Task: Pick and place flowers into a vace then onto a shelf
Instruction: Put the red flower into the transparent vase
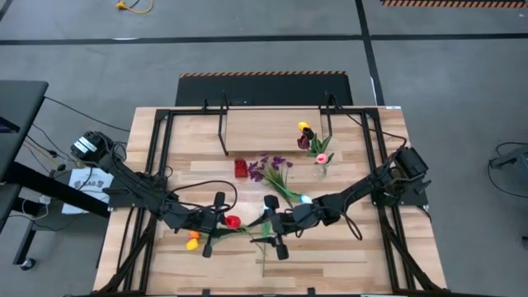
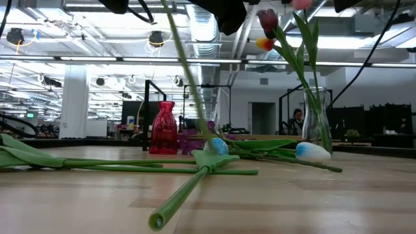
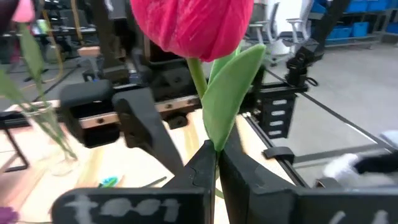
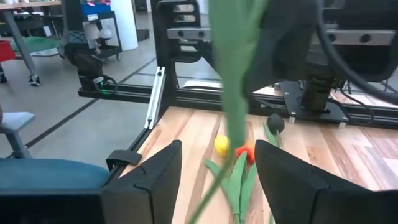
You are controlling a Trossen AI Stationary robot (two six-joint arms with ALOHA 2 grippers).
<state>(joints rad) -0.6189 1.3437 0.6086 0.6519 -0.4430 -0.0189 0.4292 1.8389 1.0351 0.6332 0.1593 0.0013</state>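
Two dark jointed arms are seen over a light plank table (image 1: 346,264), one from each side. At about eight o'clock from the table's middle, the left gripper (image 1: 216,223) is found with its fingers (image 3: 205,163) pressed together on the green stem of a red tulip (image 1: 233,221), a smooth cupped bloom of deep pink-red with one broad flat leaf (image 3: 230,93) beside it. Two more tulip heads, one orange (image 1: 195,235) and one yellow (image 1: 192,244), lie on the wood at the gripper's seven o'clock. At roughly six o'clock the right gripper (image 1: 275,224) is seen, its fingers (image 4: 155,177) spread apart on either side of a long green stem (image 4: 231,87) without gripping it. A pale tulip (image 1: 307,199) lies just at its two o'clock, and a purple-blossomed sprig (image 1: 270,169) is spread near the centre. A small red ridged vase (image 1: 240,168) stands at the sprig's nine o'clock. Toward one o'clock, a clear glass vase (image 2: 316,127) stands upright holding three tulips: a yellow one (image 1: 303,127), a dark maroon one (image 1: 304,142) and a pink one (image 1: 321,157). The shelf (image 1: 264,132), a pale rectangular board on thin black legs, sits at twelve o'clock.
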